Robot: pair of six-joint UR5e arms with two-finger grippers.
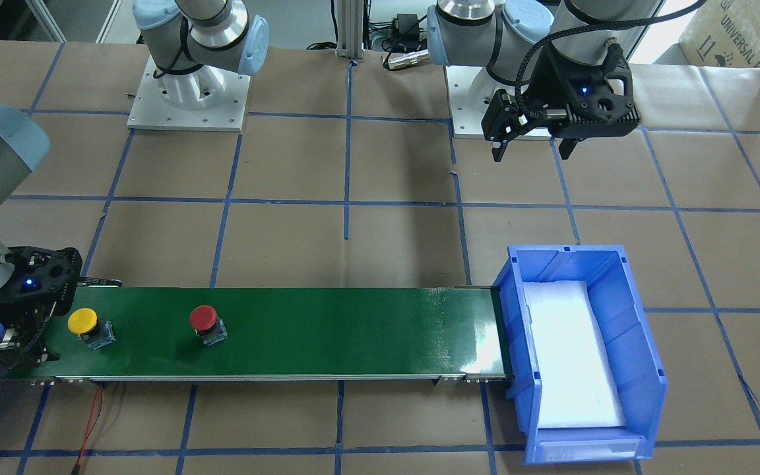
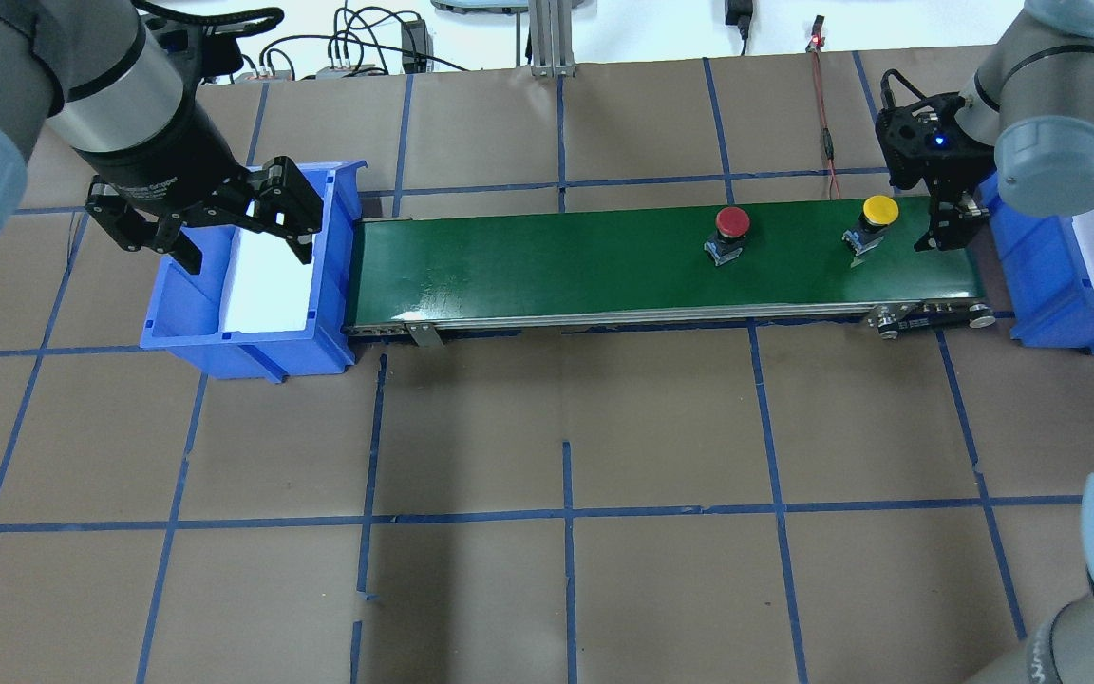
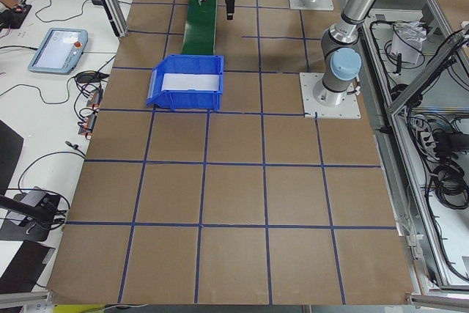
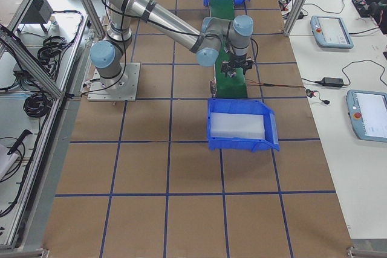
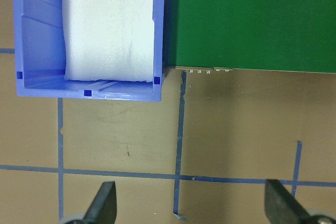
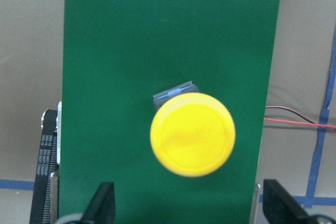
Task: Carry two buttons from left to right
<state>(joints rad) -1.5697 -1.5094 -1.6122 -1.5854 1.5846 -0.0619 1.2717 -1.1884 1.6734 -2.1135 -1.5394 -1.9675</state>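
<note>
Hovering low over the right end of the green conveyor belt (image 2: 556, 271), the right gripper (image 2: 946, 228) has its fingers (image 6: 103, 203) spread wide with nothing between them. Its wrist camera looks straight down on the yellow button (image 6: 192, 134): round cap up, a corner of the base peeking out behind it. The fingertips stand just short of the cap on either side and do not touch it.

From overhead, the yellow button stands upright on the belt, just beside that gripper and close to the belt's right end. The red button (image 2: 732, 224) stands upright too, on the same belt, a little further toward the middle and apart from the yellow one.

Over on the other side, the left gripper (image 2: 248, 258) hangs high above the table (image 2: 566, 427), by the blue bin (image 2: 253, 356) at the belt's left end. Its jaws are wide apart and empty. Its own camera sees the bin's corner, the white foam (image 5: 110, 24) lining it, and the belt's end butted against the bin wall.

A second blue bin (image 2: 1046, 323) sits at the belt's right end, also lined in white, right behind the right gripper. A red-and-black wire (image 2: 827, 142) trails off the belt's far edge near the yellow button.
</note>
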